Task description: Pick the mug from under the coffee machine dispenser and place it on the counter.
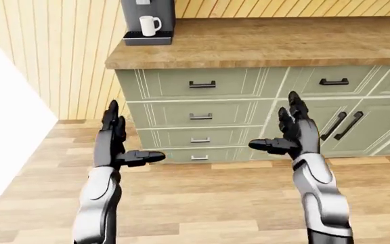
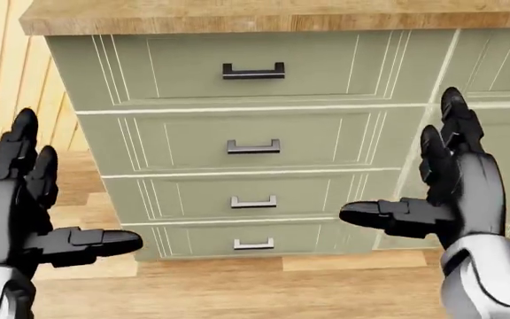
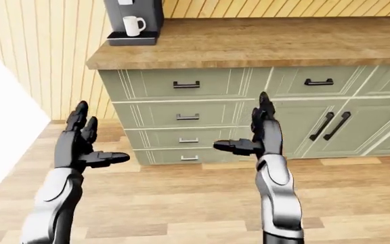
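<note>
The white mug [image 1: 148, 24] stands upright on the drip tray of the dark coffee machine [image 1: 147, 19] at the upper left of the left-eye view, at the left end of the wooden counter [image 1: 269, 40] and against the slatted wall. Well below it, over the plank floor [image 1: 202, 198] before the green drawers [image 1: 202, 117], both forearms are raised with palms turned toward each other. The left hand [image 1: 114, 145] and the right hand [image 1: 289, 133] each have fingers pointing up and the thumb jutting inward, spread apart and holding nothing.
</note>
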Controlling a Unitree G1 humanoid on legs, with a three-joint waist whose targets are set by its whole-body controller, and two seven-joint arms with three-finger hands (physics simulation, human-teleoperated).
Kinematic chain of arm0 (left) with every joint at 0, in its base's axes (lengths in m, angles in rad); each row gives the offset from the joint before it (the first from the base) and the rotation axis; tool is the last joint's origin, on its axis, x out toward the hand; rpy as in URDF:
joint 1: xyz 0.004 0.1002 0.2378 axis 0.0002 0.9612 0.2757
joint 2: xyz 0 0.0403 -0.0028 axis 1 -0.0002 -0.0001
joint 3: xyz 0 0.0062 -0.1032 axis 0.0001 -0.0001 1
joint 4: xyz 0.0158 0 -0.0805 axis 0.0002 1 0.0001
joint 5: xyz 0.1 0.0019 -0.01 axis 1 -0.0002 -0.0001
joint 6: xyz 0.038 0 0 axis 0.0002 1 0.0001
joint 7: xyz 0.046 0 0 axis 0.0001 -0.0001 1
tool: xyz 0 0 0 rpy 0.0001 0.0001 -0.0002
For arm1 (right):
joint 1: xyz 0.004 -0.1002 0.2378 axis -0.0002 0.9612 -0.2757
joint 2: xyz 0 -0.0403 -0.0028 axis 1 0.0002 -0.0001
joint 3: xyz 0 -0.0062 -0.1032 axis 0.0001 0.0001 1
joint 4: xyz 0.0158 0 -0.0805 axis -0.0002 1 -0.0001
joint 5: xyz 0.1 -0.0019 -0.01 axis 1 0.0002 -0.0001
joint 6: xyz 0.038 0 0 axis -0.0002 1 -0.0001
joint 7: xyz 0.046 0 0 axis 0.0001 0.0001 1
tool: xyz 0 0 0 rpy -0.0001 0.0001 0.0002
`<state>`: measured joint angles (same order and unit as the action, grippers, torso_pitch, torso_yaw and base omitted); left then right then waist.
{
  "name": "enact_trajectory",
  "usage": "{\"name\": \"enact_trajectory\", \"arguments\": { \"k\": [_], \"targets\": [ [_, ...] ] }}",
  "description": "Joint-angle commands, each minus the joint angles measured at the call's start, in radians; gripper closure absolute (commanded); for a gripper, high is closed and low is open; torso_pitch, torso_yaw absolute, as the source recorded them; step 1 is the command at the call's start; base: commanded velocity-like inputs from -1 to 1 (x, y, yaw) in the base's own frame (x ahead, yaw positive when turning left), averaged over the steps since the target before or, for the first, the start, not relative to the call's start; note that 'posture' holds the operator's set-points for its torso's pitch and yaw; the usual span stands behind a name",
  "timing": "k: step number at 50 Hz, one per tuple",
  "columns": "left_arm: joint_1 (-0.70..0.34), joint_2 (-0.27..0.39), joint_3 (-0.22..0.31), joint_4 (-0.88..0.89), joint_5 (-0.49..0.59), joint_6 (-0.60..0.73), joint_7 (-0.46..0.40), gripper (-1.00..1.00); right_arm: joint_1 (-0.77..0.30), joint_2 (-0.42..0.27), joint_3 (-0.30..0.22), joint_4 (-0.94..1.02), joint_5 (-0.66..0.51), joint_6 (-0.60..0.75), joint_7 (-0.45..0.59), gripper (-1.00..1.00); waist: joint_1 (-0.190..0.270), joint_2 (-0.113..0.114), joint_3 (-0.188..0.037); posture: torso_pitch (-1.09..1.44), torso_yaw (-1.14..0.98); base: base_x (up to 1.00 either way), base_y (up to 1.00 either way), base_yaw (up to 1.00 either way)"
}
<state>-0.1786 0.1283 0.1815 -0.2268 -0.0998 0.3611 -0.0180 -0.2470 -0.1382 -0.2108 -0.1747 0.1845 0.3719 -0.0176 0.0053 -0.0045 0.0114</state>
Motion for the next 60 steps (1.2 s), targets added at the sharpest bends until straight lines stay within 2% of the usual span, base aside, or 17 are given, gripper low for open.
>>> {"name": "enact_trajectory", "arguments": {
  "k": [1,4,7,13,19,29,38,44,45,48,49,52,55,60],
  "targets": [
    [-0.072,0.035,0.035,-0.085,-0.014,0.025,0.009,-1.0,-0.063,-0.036,-0.019,-0.072,0.047,0.028,-0.016,-1.0,-0.001,0.0,-0.024,0.0,0.0,0.0,0.0,0.0],
    [-0.134,0.079,0.074,-0.137,-0.046,0.108,0.018,-1.0,-0.135,-0.081,-0.045,-0.148,0.107,0.128,-0.035,-1.0,-0.001,-0.001,-0.019,0.0,0.0,0.0,0.0,0.0],
    [-0.163,0.112,0.085,-0.153,-0.053,0.146,0.017,-1.0,-0.2,-0.13,-0.061,-0.176,0.144,0.188,-0.05,-1.0,-0.002,-0.001,-0.012,0.0,0.0,0.0,0.0,0.0],
    [-0.298,0.218,0.14,-0.211,-0.099,0.293,0.014,-1.0,-0.309,-0.234,-0.104,-0.131,0.183,0.216,-0.046,-1.0,-0.002,0.0,-0.007,0.0,0.0,0.0,0.0,0.0],
    [-0.368,0.27,0.153,-0.2,-0.117,0.332,0.024,-1.0,-0.385,-0.304,-0.11,-0.066,0.178,0.217,-0.028,-1.0,-0.001,-0.002,0.003,0.0,0.0,0.0,0.0,0.0],
    [-0.531,0.426,0.198,-0.138,-0.187,0.41,0.05,-1.0,-0.502,-0.406,-0.123,0.05,0.175,0.203,0.003,-1.0,-0.002,0.001,0.011,0.0,0.0,0.0,0.0,0.0],
    [-0.605,0.528,0.217,-0.05,-0.227,0.385,0.067,-1.0,-0.604,-0.487,-0.12,0.147,0.148,0.185,0.032,-1.0,-0.002,0.006,0.014,0.0,0.0,0.0,0.0,0.0],
    [-0.59,0.548,0.229,-0.022,-0.25,0.362,0.082,-1.0,-0.642,-0.521,-0.126,0.188,0.141,0.175,0.04,-1.0,-0.003,0.007,0.017,0.0,0.0,0.0,0.0,0.0],
    [-0.586,0.55,0.23,-0.018,-0.252,0.356,0.084,-1.0,-0.644,-0.524,-0.129,0.191,0.145,0.174,0.04,-1.0,-0.004,0.011,-0.008,0.0,0.0,0.06,0.0,0.0],
    [-0.568,0.553,0.242,-0.003,-0.265,0.343,0.093,-1.0,-0.65,-0.536,-0.133,0.196,0.153,0.175,0.035,-1.0,-0.005,0.013,0.018,0.0,0.0,0.16,0.0,0.0],
    [-0.565,0.555,0.245,0.003,-0.269,0.34,0.097,-1.0,-0.65,-0.538,-0.135,0.194,0.16,0.181,0.036,-1.0,-0.005,0.012,0.017,0.0,0.0,0.25,0.0,0.0],
    [-0.563,0.564,0.244,0.009,-0.279,0.338,0.104,-1.0,-0.649,-0.543,-0.131,0.206,0.156,0.169,0.034,-1.0,-0.006,0.001,0.037,0.0,0.0,0.28,0.0,0.0],
    [-0.562,0.57,0.244,0.01,-0.285,0.337,0.108,-1.0,-0.652,-0.548,-0.132,0.207,0.159,0.173,0.035,-1.0,-0.007,-0.01,0.039,0.0,0.0,0.29,0.0,0.0],
    [-0.563,0.577,0.243,0.015,-0.291,0.335,0.111,-1.0,-0.65,-0.549,-0.13,0.211,0.157,0.169,0.038,-1.0,-0.009,0.018,0.026,0.0,0.0,0.3,0.0,0.0]
  ]
}}
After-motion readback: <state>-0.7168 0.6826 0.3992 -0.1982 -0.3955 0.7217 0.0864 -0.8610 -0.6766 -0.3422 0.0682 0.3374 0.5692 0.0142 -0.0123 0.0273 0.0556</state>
